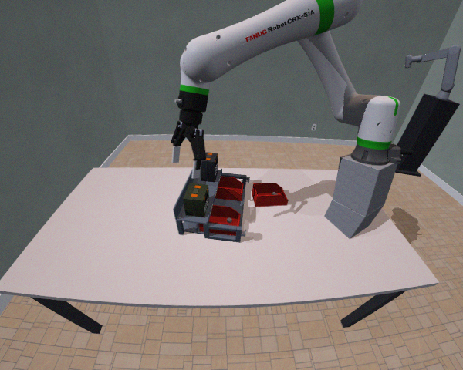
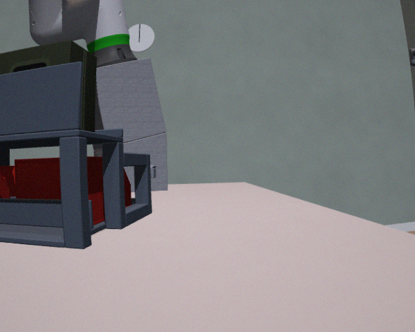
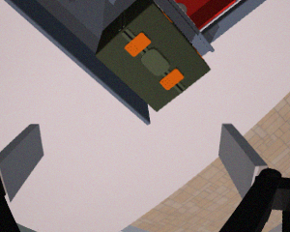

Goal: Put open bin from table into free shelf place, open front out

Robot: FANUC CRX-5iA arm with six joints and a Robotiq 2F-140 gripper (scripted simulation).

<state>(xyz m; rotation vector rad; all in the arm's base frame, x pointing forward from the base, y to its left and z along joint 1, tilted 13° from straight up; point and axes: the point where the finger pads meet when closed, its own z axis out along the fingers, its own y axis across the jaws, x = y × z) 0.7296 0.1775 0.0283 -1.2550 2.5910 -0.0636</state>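
Note:
The open red bin (image 1: 268, 201) stands on the table right of the shelf, its lower end towards the robot base, with a small grey part inside. The shelf (image 1: 206, 230) (image 2: 73, 189) (image 3: 121, 92) holds a near red bin (image 1: 221, 212) and a far red bin (image 1: 228, 193) (image 3: 214, 11), both seeming level with fronts to the right. A free place (image 1: 226, 204) lies between them. My gripper (image 1: 185, 162) (image 3: 129, 141) is open and empty. It hangs behind the far end of the shelf, away from the table bin. The exterior view does not show it.
An olive case (image 1: 195, 200) (image 2: 32, 55) stands on the shelf's upper board at the near end. A dark case (image 1: 209, 169) stands at the far end, beside my gripper. The raised rear board (image 2: 32, 98) runs behind them. The robot pedestal (image 1: 361, 191) is at the right.

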